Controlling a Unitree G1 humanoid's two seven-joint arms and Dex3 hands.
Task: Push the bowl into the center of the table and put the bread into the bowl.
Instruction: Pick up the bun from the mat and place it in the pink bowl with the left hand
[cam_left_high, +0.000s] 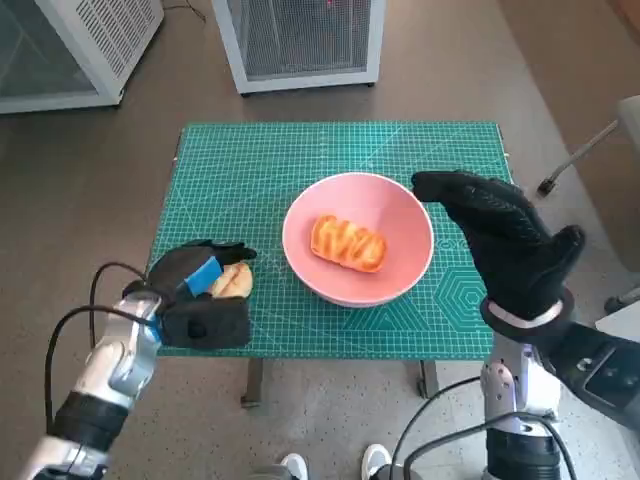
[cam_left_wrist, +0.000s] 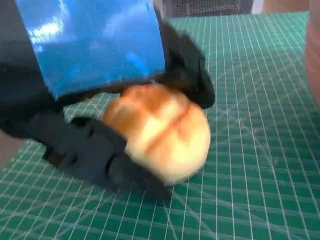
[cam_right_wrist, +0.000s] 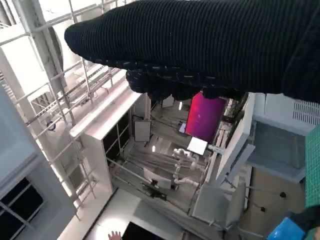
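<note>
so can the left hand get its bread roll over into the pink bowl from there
Probably yes. The left hand already grips the bread roll, and only bare green mat lies between it and the pink bowl, which has room beside the pastry.

Left hand gripping, low; right hand raised, fingers spread.

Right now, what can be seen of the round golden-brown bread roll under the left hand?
The round golden-brown bread roll looks soft, with a browned top creased by a shallow groove and paler sides. The blue-taped black left hand grips it, fingers on both sides, near the green cutting mat's front left corner, left of the pink bowl.
</note>
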